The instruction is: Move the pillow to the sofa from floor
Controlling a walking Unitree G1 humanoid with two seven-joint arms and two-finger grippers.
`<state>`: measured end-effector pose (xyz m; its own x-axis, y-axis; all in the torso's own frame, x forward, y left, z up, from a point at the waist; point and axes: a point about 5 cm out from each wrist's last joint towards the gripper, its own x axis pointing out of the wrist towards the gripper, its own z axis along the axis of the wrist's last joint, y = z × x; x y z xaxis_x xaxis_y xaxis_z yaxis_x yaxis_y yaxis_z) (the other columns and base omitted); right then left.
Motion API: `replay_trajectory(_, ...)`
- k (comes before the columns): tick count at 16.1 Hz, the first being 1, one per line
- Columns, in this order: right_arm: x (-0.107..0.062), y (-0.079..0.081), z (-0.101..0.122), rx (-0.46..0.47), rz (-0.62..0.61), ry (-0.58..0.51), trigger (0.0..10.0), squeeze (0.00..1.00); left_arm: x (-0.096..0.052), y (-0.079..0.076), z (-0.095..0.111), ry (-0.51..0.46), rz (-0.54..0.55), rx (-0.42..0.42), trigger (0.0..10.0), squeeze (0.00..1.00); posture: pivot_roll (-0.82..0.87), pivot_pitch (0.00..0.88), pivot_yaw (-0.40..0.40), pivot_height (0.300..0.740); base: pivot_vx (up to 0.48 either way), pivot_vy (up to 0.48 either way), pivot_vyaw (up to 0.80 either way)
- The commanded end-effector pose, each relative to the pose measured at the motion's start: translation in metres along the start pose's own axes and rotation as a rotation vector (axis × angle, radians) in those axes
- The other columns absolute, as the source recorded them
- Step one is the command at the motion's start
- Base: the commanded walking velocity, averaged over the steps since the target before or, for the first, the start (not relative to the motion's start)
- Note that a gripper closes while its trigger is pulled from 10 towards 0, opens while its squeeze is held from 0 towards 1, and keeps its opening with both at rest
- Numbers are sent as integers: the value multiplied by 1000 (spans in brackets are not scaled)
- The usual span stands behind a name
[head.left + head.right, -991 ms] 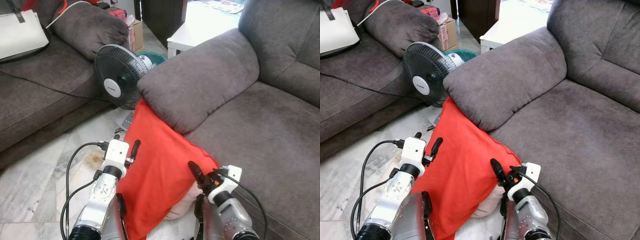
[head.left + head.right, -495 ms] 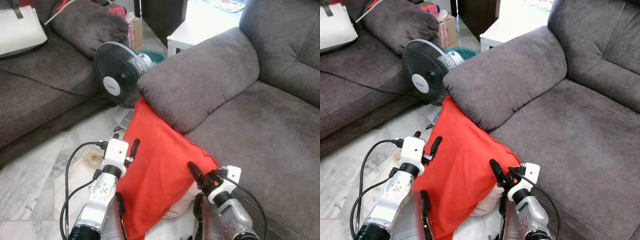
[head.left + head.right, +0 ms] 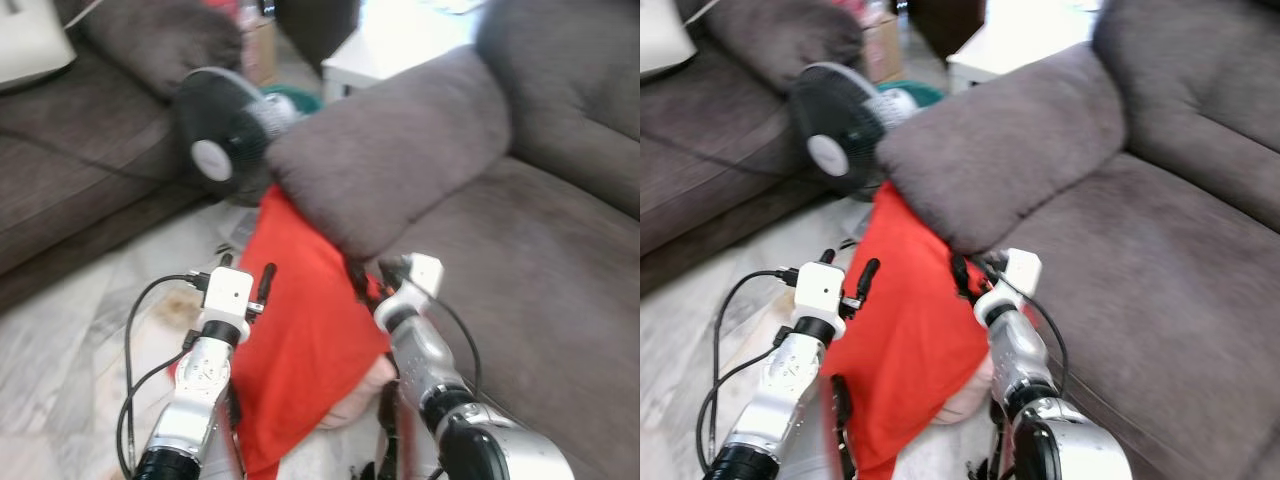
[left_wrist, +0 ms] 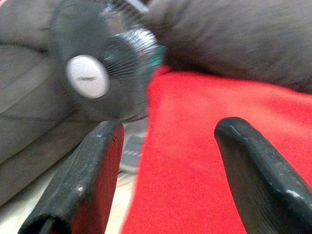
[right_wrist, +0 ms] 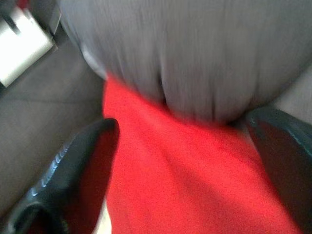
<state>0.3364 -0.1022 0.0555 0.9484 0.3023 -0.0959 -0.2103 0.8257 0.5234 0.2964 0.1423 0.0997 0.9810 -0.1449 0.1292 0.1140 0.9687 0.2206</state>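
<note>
Both grippers at the red pillow, which leans against the sofa front with its lower end at the floor.

The pillow (image 3: 300, 330) stands tilted, its top corner tucked under the grey armrest (image 3: 395, 150) of the sofa (image 3: 540, 260), its lower part down by the pale marble floor (image 3: 70, 340). Left gripper (image 4: 165, 161) sits at the pillow's left edge, fingers (image 4: 83, 180) spread apart with red cloth between them, not clamped. Right gripper (image 5: 180, 165) is up at the pillow's right edge, just below the armrest; its fingers (image 5: 73, 170) are also spread wide, red cloth and grey cushion between them, gripping nothing. A black fan (image 3: 225, 150) stands on the floor behind the pillow, near a second sofa (image 3: 70, 160). Head views are blurred.
</note>
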Motion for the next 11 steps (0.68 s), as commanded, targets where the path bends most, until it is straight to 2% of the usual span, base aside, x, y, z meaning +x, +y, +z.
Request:
replay_trajectory(1,-13,-12,-19,58,-55,57,10000,0,-4,5,0,9,24,11,10000,0,265,179,-92,533,0,0,0)
replay_trajectory(6,-11,-11,-16,-8,-57,69,10000,0,-16,14,2,20,59,22,10000,0,298,204,-104,533,0,0,0)
replay_trajectory(8,-6,-11,-4,-7,-50,20,10000,0,-18,14,3,26,60,22,10000,0,292,208,-102,533,0,0,0)
replay_trajectory(10,0,-16,25,-4,-50,-99,10000,0,-19,12,4,29,58,19,10000,0,288,205,-107,533,0,0,0)
replay_trajectory(11,0,-19,33,3,-54,-128,10000,0,-18,11,4,29,59,18,10000,0,287,205,-107,533,0,0,0)
